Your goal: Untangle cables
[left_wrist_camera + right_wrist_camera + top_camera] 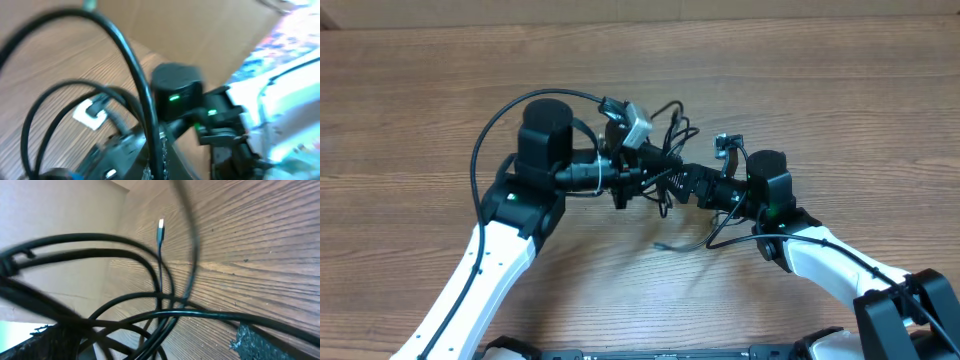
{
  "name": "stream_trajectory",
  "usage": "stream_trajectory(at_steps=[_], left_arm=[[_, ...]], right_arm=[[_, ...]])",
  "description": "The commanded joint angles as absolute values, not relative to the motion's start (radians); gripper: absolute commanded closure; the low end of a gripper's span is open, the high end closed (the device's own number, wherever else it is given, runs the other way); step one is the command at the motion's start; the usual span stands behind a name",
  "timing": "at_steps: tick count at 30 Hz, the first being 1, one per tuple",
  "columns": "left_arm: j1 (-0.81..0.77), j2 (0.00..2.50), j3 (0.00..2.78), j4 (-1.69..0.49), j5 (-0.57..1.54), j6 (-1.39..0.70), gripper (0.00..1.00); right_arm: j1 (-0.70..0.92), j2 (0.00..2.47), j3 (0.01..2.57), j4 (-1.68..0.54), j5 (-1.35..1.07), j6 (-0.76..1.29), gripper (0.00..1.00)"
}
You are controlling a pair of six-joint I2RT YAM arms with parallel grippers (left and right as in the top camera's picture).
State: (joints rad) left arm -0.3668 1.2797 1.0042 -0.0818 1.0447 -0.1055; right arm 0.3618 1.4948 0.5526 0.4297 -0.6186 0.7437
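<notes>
Wood-grain tbl [410, 90] — cardboard wall [200, 30]

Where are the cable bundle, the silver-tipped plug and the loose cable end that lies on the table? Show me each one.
cable bundle [675, 135], overhead view, on the raised loops of the tangle.
silver-tipped plug [161, 224], right wrist view, on its silver tip.
loose cable end [667, 244], overhead view, on its free tip.
</notes>
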Motion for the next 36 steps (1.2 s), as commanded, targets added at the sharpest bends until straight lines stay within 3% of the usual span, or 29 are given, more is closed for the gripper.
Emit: stream_trajectory(at_steps=[1,25,31,36], left_arm=[[-0.363,1.201,1.032,-0.038,1.205,-0.113,0.96],[0.041,1.048,1.032,0.019,1.240,-0.323,0.96],[0.104,1.045,1.032,0.112,1.240,-0.348,0.96],[0.197,1.045,1.032,0.222,1.240,-0.489,0.96]], right_arm=[[0.364,1.493,0.562,0.397,-0.540,0.732,0.00],[0.364,1.493,0.562,0.390,-0.532,0.736,0.00],[0.364,1.493,0.562,0.385,-0.532,0.735,0.00],[0.364,1.493,0.562,0.385,-0.530,0.735,0.00]])
